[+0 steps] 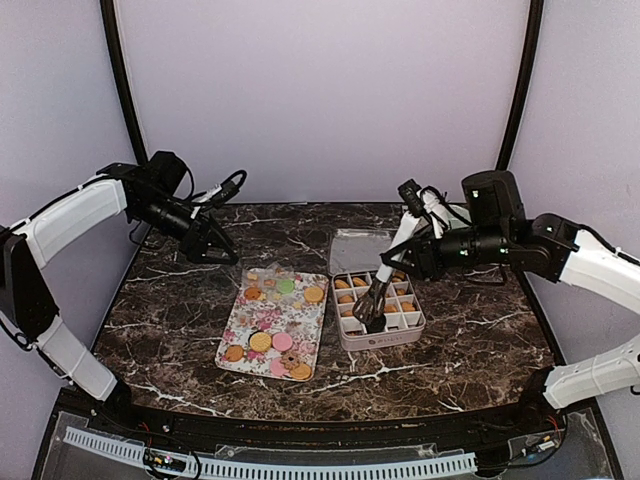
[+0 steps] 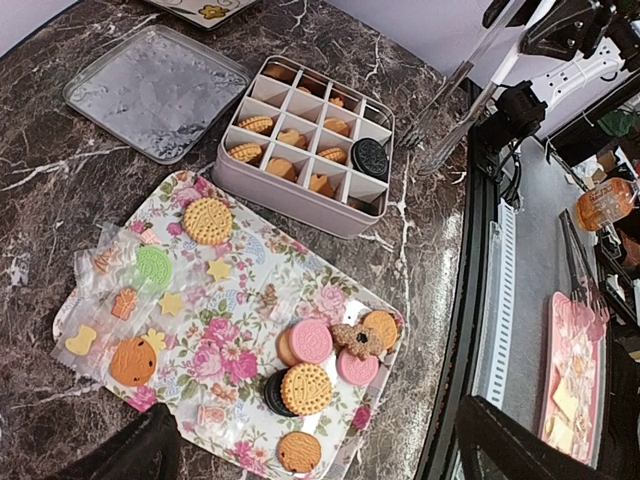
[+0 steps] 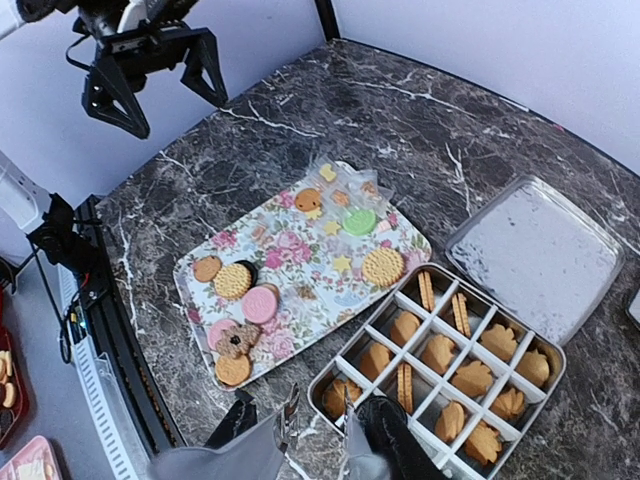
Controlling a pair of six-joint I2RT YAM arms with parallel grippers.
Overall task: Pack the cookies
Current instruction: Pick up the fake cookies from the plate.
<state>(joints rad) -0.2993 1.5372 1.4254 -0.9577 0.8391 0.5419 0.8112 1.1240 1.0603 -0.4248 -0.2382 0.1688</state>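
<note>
Loose cookies point(image 1: 260, 341) lie on a floral tray point(image 1: 247, 312) in the middle of the marble table: tan, pink point(image 2: 310, 340), green point(image 2: 153, 267) and orange ones, some in clear wrappers. Right of the tray, a divided pink box point(image 2: 290, 195) holds tan cookies point(image 3: 470, 378) and one dark cookie point(image 2: 369, 157). My right gripper point(image 1: 403, 262) is shut on metal tongs point(image 1: 385, 280). The tong tips point(image 3: 298, 400) stand apart at the box's near corner. My left gripper point(image 1: 215, 245) hangs open and empty above the table's back left; its fingers point(image 2: 140, 450) point toward the tray.
The box's clear lid point(image 1: 355, 245) lies flat behind it. A black rail and a white cable chain point(image 1: 270, 465) run along the table's near edge. Beyond the table's near edge, lower down, is a pink tray point(image 2: 570, 370) of other biscuits. Black frame posts stand at the back corners.
</note>
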